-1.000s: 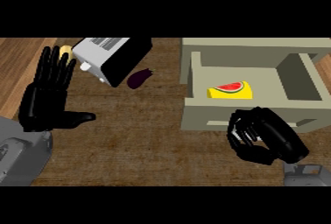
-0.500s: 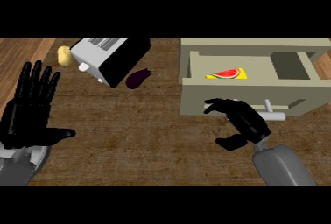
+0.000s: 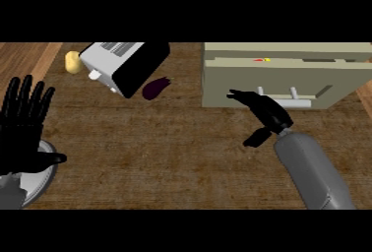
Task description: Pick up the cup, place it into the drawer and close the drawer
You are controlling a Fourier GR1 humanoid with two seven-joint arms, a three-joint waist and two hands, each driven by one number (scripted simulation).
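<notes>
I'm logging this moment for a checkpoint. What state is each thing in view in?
Beige drawer: nearly shut, a thin gap at the top shows red and yellow.
Right robot hand: open, fingertips at the drawer front near the white handle.
Left robot hand: open, resting at the left edge, fingers up.
White and black toaster: lying tilted.
Dark purple eggplant: lying beside the toaster.

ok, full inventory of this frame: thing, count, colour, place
drawer unit: 1, beige, upper right, drawer nearly shut with a narrow gap at the top
drawer handle: 1, white, on the drawer front
toaster: 1, white and black, upper left, tilted
eggplant-like item: 1, dark purple, beside the toaster
yellow item: 1, left of the toaster
plate: 1, grey, lower left edge
counter: 1, brown
left hand: 1, black, open, resting at left
right hand: 1, black, fingers against the drawer front
</notes>
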